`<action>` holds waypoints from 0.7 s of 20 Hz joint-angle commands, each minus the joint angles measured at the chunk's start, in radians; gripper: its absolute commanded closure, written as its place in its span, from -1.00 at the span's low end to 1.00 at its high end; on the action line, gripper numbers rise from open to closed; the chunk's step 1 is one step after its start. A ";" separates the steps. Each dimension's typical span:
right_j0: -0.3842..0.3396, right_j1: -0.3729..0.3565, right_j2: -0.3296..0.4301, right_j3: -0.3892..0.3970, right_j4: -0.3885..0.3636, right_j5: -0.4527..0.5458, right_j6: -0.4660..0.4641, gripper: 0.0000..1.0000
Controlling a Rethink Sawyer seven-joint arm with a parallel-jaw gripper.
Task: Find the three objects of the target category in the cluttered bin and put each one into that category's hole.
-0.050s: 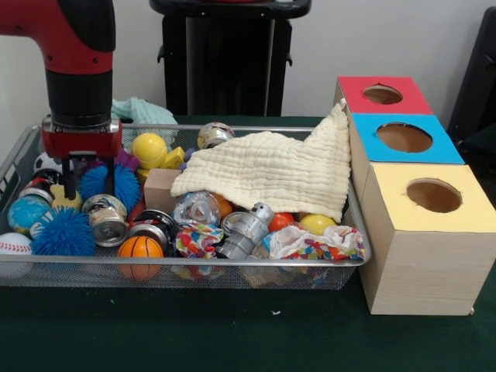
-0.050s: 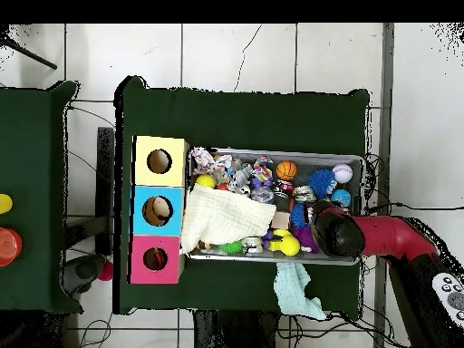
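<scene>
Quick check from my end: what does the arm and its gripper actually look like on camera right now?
The arm is glossy red with black cylindrical sections; overhead it shows as a red link ending in a black rounded wrist. The gripper has a boxy red body under a grey collar, with thin dark fingers hanging below. Black cables are visible beside the arm overhead.

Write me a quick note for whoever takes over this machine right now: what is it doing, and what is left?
Gripper: lowered into the wire mesh bin at its end away from the boxes, fingers open, holding nothing visible.
Bin: full of balls, cans and toys; a cream cloth covers part of them.
Beside it: three wooden boxes with red, blue and yellow holed tops.
Done: cannot tell; something pale shows inside the blue hole in the overhead view.
Left: find the targets, drop each in.
</scene>
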 commanded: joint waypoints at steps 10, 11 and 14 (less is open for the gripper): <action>-0.070 0.040 0.064 -0.032 -0.045 0.131 -0.262 -1.00; -0.076 0.041 0.068 -0.033 -0.044 0.133 -0.269 -1.00; -0.093 0.049 0.080 -0.043 -0.045 0.141 -0.284 -1.00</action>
